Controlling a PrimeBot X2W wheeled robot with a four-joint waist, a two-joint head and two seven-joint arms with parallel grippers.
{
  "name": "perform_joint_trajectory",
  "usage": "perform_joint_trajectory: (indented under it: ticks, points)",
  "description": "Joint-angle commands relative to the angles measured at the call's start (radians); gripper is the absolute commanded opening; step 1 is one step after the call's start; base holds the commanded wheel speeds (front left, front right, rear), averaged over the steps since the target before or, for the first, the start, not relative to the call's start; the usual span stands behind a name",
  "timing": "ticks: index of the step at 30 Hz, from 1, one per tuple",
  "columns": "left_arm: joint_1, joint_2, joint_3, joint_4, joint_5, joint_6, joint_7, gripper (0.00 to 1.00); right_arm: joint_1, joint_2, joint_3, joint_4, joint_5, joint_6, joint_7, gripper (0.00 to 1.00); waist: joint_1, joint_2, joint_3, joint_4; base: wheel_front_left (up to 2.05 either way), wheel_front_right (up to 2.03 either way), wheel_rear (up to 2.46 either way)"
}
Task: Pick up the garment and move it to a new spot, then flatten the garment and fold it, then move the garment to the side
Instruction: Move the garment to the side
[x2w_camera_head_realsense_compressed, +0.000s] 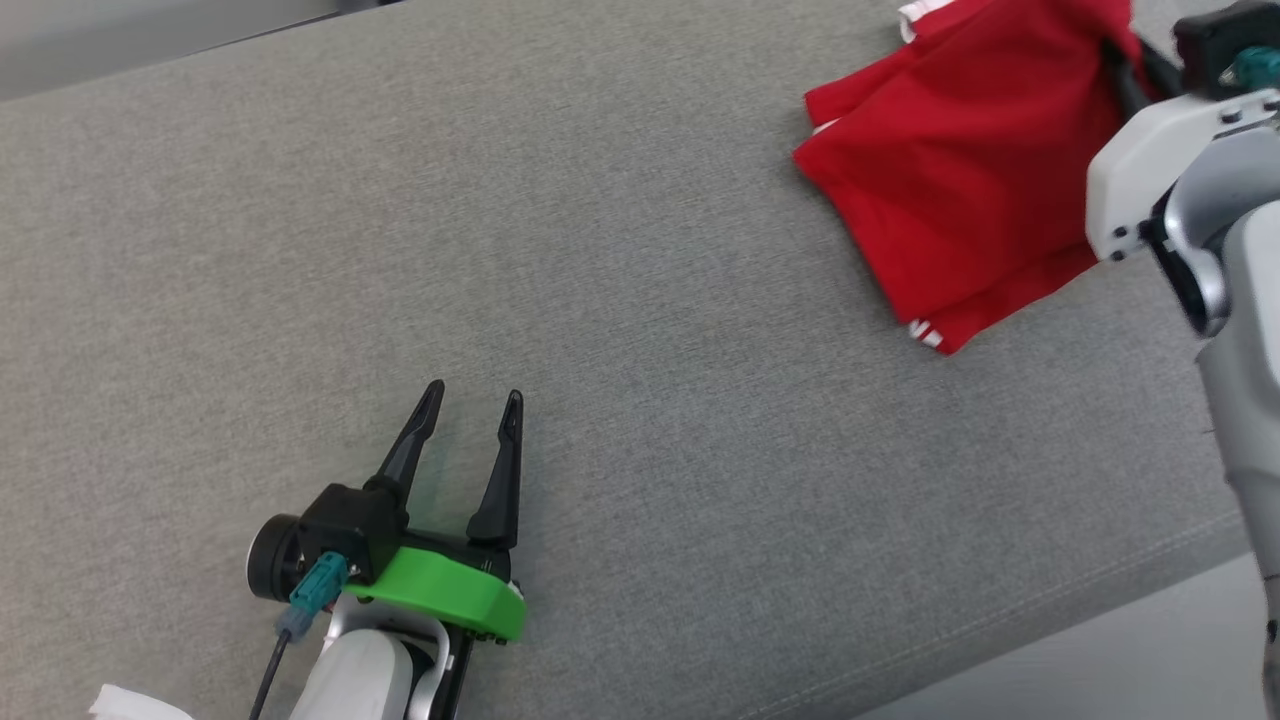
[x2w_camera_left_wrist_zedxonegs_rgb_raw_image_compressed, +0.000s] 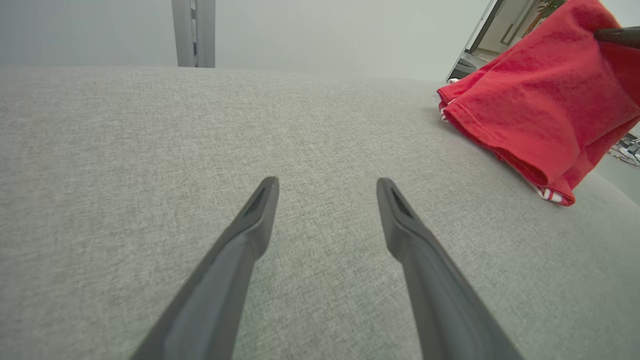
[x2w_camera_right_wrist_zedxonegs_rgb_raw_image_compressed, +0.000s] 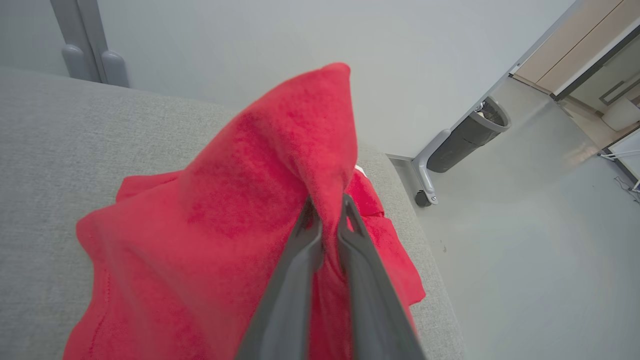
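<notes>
White scrap (x2w_camera_head_realsense_compressed: 120, 705): at the bottom left edge of the head view, beside the left arm; cut off by the frame, so what it is cannot be told
Left gripper (x2w_camera_head_realsense_compressed: 475, 392): low over the grey cushion (x2w_camera_head_realsense_compressed: 640, 300), its two dark fingers spread apart with nothing between them; only bare fabric shows in the gap in its wrist view
Cushion edge: a stitched seam runs along the near right side; below it the pale floor (x2w_camera_right_wrist_zedxonegs_rgb_raw_image_compressed: 525, 250) begins
Garment (x2w_camera_head_realsense_compressed: 960, 170): red, with white trim at two corners, at the far right of the cushion and well apart from the left gripper; the lower part lies in folded layers on the fabric, the upper part is pulled up into a peak; its top is cut off by the frame in the head view
Right gripper (x2w_camera_right_wrist_zedxonegs_rgb_raw_image_compressed: 326, 201): fingers closed on a pinch of the red cloth just under the peak; the tips are half buried in the fold, and in the head view the white wrist hides most of them
Bin (x2w_camera_right_wrist_zedxonegs_rgb_raw_image_compressed: 470, 137): dark, beyond the cushion's far corner, by the wall; its contents are too small to make out
Post (x2w_camera_left_wrist_zedxonegs_rgb_raw_image_compressed: 194, 32): grey, upright behind the far edge of the cushion, top cut off
</notes>
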Motion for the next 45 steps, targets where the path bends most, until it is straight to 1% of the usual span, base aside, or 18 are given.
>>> perform_joint_trajectory:
  ticks: [1,5,11,18,19,21,22,23,27,30,33,36,38,45]
  points:
    - [-0.019,0.001,-0.001,-0.002,-0.003,-0.005,-0.003,1.0,-0.029,-0.031,-0.001,0.01,-0.003,-0.002,0.011,0.0,0.0,-0.0001,0.026,0.05,0.0,0.0,0.0]
    - [-0.029,-0.002,-0.008,-0.008,-0.001,-0.005,-0.003,1.0,-0.09,-0.11,-0.015,0.058,-0.009,-0.002,0.038,0.0,0.0,-0.0001,0.05,0.101,0.0,0.0,0.0]
    - [-0.043,-0.002,-0.027,-0.034,0.005,-0.005,-0.003,1.0,-0.164,-0.209,-0.044,0.143,-0.032,-0.002,0.054,0.0,0.0,-0.0001,0.088,0.154,0.0,0.0,0.0]
    - [-0.055,-0.003,-0.049,-0.05,0.018,-0.005,-0.003,1.0,-0.218,-0.261,-0.103,0.225,-0.078,-0.002,0.048,0.0,0.0,-0.0001,0.129,0.184,0.0,0.0,0.0]
    - [-0.056,-0.002,-0.05,-0.05,0.018,-0.005,-0.003,1.0,-0.222,-0.26,-0.116,0.238,-0.096,-0.002,0.048,0.07,0.0,-0.0001,0.134,0.184,0.0,0.0,0.0]
    - [-0.057,-0.002,-0.052,-0.049,0.018,-0.005,-0.003,1.0,-0.224,-0.26,-0.14,0.257,-0.124,-0.002,0.04,0.44,0.0,-0.0001,0.139,0.186,0.0,0.0,0.0]
    - [-0.058,-0.002,-0.054,-0.048,0.019,-0.005,-0.003,1.0,-0.226,-0.261,-0.165,0.268,-0.142,-0.002,0.033,0.98,0.0,-0.0001,0.142,0.187,0.0,0.0,0.0]
    - [-0.061,-0.002,-0.057,-0.047,0.02,-0.005,-0.003,1.0,-0.226,-0.258,-0.195,0.279,-0.16,-0.002,0.019,1.0,0.0,-0.0001,0.145,0.188,0.0,0.0,0.0]
    - [-0.065,-0.003,-0.066,-0.04,0.016,-0.005,-0.003,1.0,-0.206,-0.23,-0.288,0.321,-0.213,-0.002,-0.026,1.0,0.0,-0.0001,0.141,0.191,0.0,0.0,0.0]
    - [-0.062,-0.001,-0.063,-0.035,0.012,-0.005,-0.003,1.0,-0.198,-0.21,-0.331,0.341,-0.243,-0.002,-0.048,1.0,0.0,-0.0001,0.129,0.187,0.0,0.0,0.0]
    - [-0.055,0.003,-0.054,-0.035,0.011,-0.005,-0.003,1.0,-0.195,-0.175,-0.356,0.352,-0.266,-0.002,-0.081,1.0,0.0,-0.0001,0.11,0.18,0.0,0.0,0.0]
    - [-0.051,0.003,-0.038,-0.036,0.008,-0.005,-0.003,1.0,-0.198,-0.142,-0.36,0.359,-0.273,-0.002,-0.118,1.0,0.0,-0.0001,0.088,0.174,0.0,0.0,0.0]
    - [-0.05,0.003,-0.008,-0.038,0.008,-0.005,-0.003,1.0,-0.2,-0.107,-0.337,0.363,-0.276,-0.002,-0.164,1.0,0.0,-0.0001,0.056,0.17,0.0,0.0,0.0]
    - [-0.043,-0.003,0.069,-0.033,-0.021,-0.005,-0.003,1.0,-0.175,-0.017,-0.283,0.388,-0.223,-0.002,-0.288,1.0,0.0,-0.0001,-0.044,0.184,0.0,0.0,0.0]
